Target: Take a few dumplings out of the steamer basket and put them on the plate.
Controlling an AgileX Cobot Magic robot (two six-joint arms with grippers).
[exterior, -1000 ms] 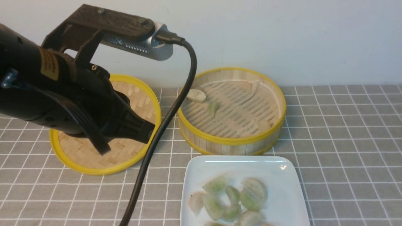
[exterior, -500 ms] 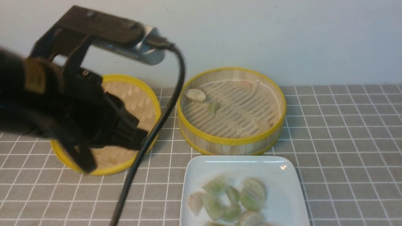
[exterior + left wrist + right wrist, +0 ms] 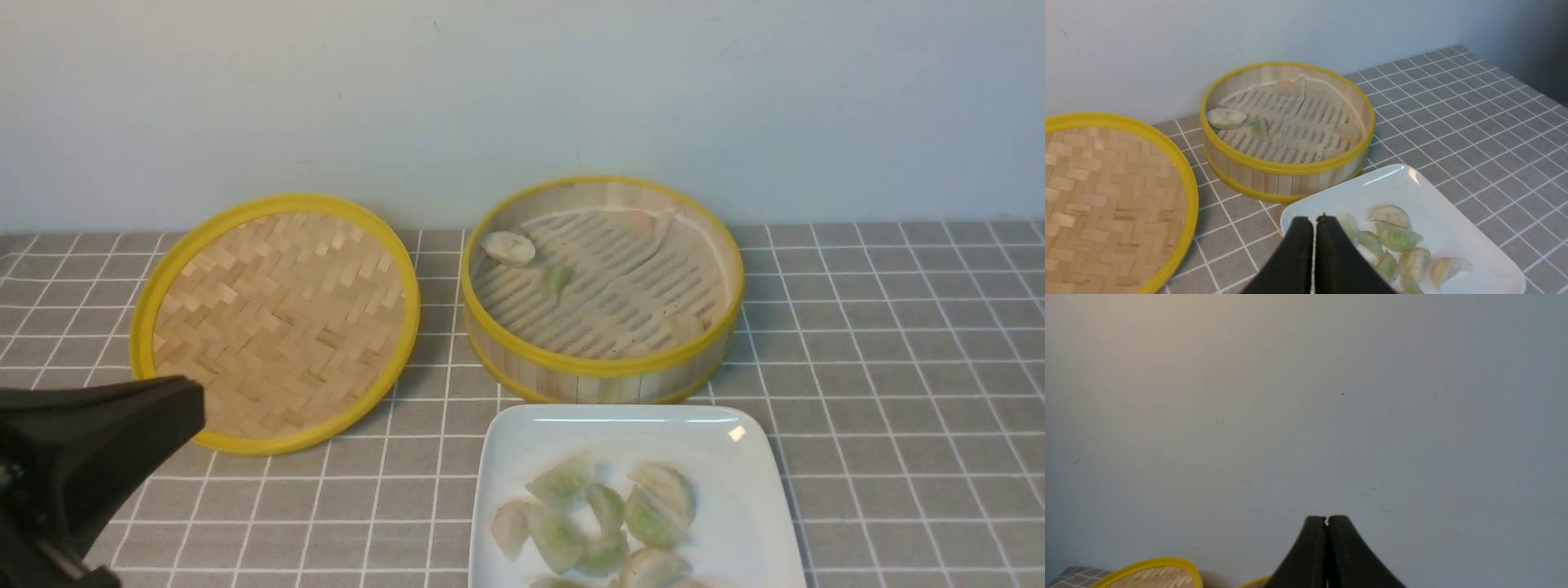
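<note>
Black left end effector (image 3: pixel 1314 222) pinched together, empty, low at left. Woven lid (image 3: pixel 277 318) flat on grey bench (image 3: pixel 898 367). Bamboo steamer basket (image 3: pixel 604 371) holding several dumplings. Several dumplings (image 3: pixel 604 510) heaped on plate (image 3: pixel 735 490) just before it. Pinched, empty: right end effector (image 3: pixel 1327 520).

Glossy white plate (image 3: pixel 751 490), slatted bamboo steamer basket (image 3: pixel 602 376), herringbone-woven bamboo lid (image 3: pixel 277 318), translucent moist dumplings (image 3: pixel 600 523), matt checked grey tablecloth (image 3: pixel 898 343), matt black gripper fingers (image 3: pixel 1294 261)
</note>
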